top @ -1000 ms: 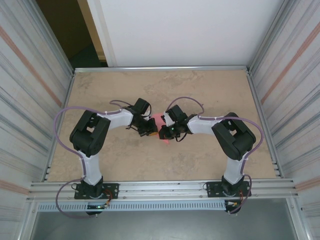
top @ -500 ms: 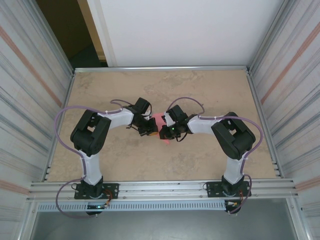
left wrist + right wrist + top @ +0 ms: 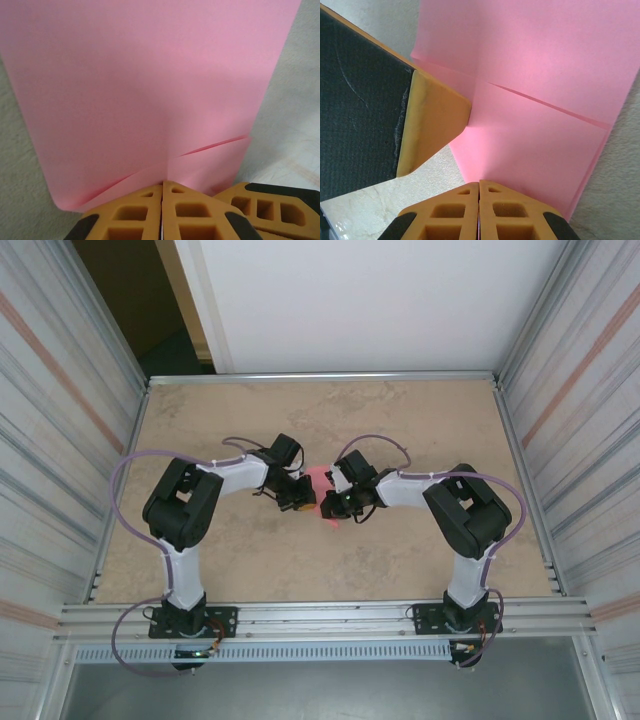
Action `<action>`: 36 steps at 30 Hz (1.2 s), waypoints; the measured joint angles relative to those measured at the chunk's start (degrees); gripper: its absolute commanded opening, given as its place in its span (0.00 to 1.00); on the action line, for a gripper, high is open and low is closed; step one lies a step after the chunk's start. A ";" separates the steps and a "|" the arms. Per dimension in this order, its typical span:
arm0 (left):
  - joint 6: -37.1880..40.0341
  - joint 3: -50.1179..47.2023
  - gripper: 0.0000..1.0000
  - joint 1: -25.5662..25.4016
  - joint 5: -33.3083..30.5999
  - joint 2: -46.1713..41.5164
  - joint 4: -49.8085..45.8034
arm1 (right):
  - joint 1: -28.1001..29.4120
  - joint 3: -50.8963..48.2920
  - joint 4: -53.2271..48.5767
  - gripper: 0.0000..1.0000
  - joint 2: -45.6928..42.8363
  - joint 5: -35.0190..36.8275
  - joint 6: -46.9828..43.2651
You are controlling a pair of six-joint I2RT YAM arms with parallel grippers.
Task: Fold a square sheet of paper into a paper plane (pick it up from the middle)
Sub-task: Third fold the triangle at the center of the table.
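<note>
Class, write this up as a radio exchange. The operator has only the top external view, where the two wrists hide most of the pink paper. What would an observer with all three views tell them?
Operator: From above I see only a scrap of the pink sheet between the wrists. Is it gripped?
Observer: It seems so. The left gripper and the right gripper are both shut, with the sheet's edge running in at their tips.
Operator: Is the sheet flat?
Observer: No. The right wrist view shows an overlapping layer whose slanted edge crosses the sheet.
</note>
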 measured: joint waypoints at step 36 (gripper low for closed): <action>1.49 3.78 0.08 0.37 1.44 2.69 -4.76 | 0.22 -0.42 -3.82 0.08 -1.03 -2.75 -3.54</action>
